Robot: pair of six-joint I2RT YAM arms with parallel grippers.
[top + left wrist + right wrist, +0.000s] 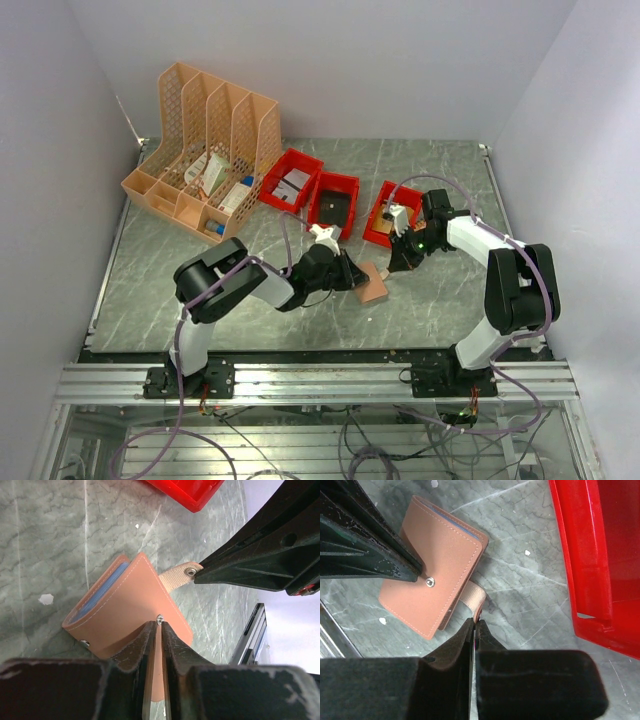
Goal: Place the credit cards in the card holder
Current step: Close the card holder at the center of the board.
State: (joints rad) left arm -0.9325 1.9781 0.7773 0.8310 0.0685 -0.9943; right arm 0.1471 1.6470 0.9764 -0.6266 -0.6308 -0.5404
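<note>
Figure: The left gripper (158, 630) is pressing on the cover of the single card holder (125, 600), which is lying directly ahead of its fingertips. The right gripper (474, 627), fully closed, is nipping the closure strap (474, 596) just beyond its tips. Opening appears to be only beginning: no loose credit card is showing, so insertion is judged outstanding. Three red bins (296, 155) and one file rack (215, 120) are standing beyond both grippers.
</note>
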